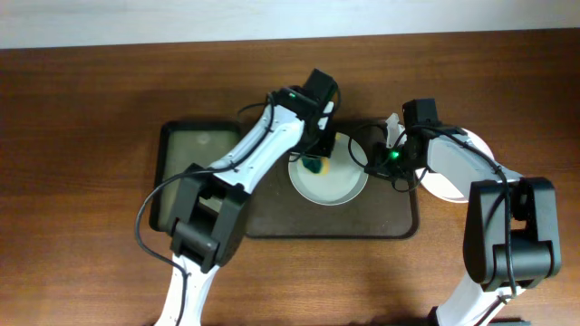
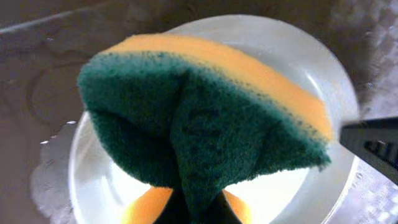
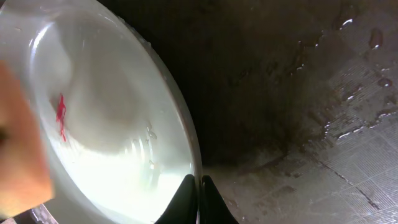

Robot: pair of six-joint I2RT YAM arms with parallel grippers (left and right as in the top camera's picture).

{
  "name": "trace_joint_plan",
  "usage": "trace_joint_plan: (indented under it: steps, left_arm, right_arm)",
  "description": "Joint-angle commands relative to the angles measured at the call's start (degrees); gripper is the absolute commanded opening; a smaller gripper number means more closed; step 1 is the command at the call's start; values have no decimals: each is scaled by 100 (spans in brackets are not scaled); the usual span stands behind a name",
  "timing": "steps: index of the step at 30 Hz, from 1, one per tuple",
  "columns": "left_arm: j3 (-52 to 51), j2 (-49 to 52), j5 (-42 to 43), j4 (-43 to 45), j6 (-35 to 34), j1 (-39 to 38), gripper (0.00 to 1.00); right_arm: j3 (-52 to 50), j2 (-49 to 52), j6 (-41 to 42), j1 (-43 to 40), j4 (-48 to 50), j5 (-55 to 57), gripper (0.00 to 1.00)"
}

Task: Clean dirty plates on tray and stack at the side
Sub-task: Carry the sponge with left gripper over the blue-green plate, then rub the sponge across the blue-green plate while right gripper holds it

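The plate (image 1: 340,186) lies on the tray (image 1: 381,217), in the tray's middle and toward its far rim; the tray sits at the centre of the desk (image 1: 91,109), with a smaller black tray (image 1: 186,163) touching its left side. From overhead we see the left end effector (image 1: 319,154) closed on a sponge (image 1: 317,166) that rests on the plate's far part; the right end effector (image 1: 374,166) is clamped on the plate's right rim. Another plate (image 1: 441,187) sits off the tray, toward the desk's right edge and partly under the right arm; we cannot tell whether it is one or several.

In the left wrist view the sponge (image 2: 199,124), green face toward us and yellow behind, is folded where it is pinched; below it is the plate (image 2: 298,56), and the right end effector's dark finger (image 2: 373,144) is at its rim; the tray (image 2: 37,74) looks wet.

In the right wrist view the two fingers (image 3: 186,202) are closed on the rim of the tilted plate (image 3: 124,155); a red smear (image 3: 61,116) marks its inside; droplets lie on the tray (image 3: 323,124).
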Motion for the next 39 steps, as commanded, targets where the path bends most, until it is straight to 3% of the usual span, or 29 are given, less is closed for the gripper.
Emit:
trace_joint_plan:
  steps: [1, 4, 5, 6, 10, 24, 26, 35, 39]
  left_arm:
    - [2, 188, -573, 63, -179, -74, 5]
    - [2, 229, -717, 48, -179, -74, 10]
    - [2, 247, -719, 39, -177, -74, 9]
    - [2, 249, -754, 44, -181, -74, 0]
    - [2, 249, -1235, 9, -328, -70, 0]
    - [-9, 966, -1255, -17, -304, -245, 3]
    - [-2, 964, -1239, -24, -306, -256, 0]
    - [-4, 1261, -577, 229, -236, -472, 0]
    - [208, 1274, 859, 184, 177, -474, 0]
  right_arm:
    - [68, -4, -55, -2, 2, -52, 4]
    - [70, -4, -55, 0, 4, -52, 4]
    - [68, -4, -55, 0, 2, -52, 4]
    - [68, -4, -55, 0, 0, -52, 4]
    - [70, -4, -55, 0, 2, -52, 4]
    - [68, -4, -59, 0, 0, -52, 4]
    - [68, -4, -59, 0, 0, -52, 4]
    - [68, -4, -109, 85, 9, -52, 4]
    - [68, -4, -203, 199, 61, -50, 4]
